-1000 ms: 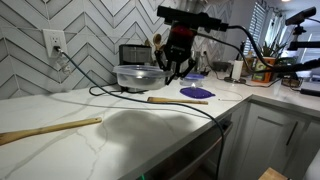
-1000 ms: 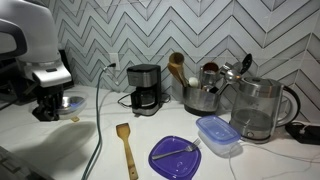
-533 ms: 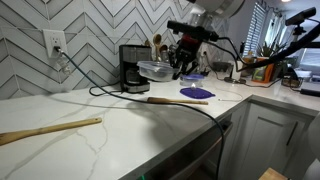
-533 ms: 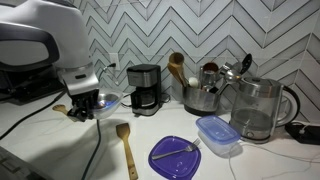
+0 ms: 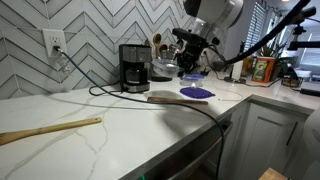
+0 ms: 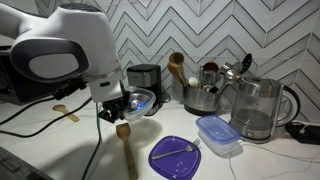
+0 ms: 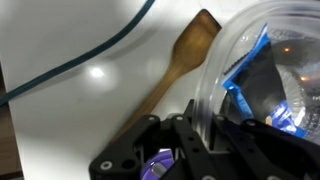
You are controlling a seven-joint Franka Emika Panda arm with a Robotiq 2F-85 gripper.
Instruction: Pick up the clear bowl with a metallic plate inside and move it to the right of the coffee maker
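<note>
My gripper [image 6: 120, 106] is shut on the rim of the clear bowl [image 6: 141, 102] and holds it above the counter, in front of the black coffee maker [image 6: 148, 76]. In an exterior view the gripper [image 5: 187, 68] holds the bowl [image 5: 164, 70] just beside the coffee maker [image 5: 134, 68]. In the wrist view the fingers [image 7: 200, 125] pinch the bowl's wall [image 7: 245, 50]. A shiny, bluish interior shows through the wall. The plate inside cannot be made out clearly.
A wooden spatula [image 6: 126, 148] lies below the bowl, next to a blue-purple disc [image 6: 175, 155] with a utensil on it. A blue lidded container [image 6: 217, 134], a steel crock [image 6: 203, 96] and a glass kettle [image 6: 258, 108] stand beyond. A black cable [image 5: 120, 93] crosses the counter. A wooden spoon [image 5: 50, 130] lies apart.
The arm has carried the bowl sideways, nearer the blue-purple disc. The gripper stays shut on the bowl.
</note>
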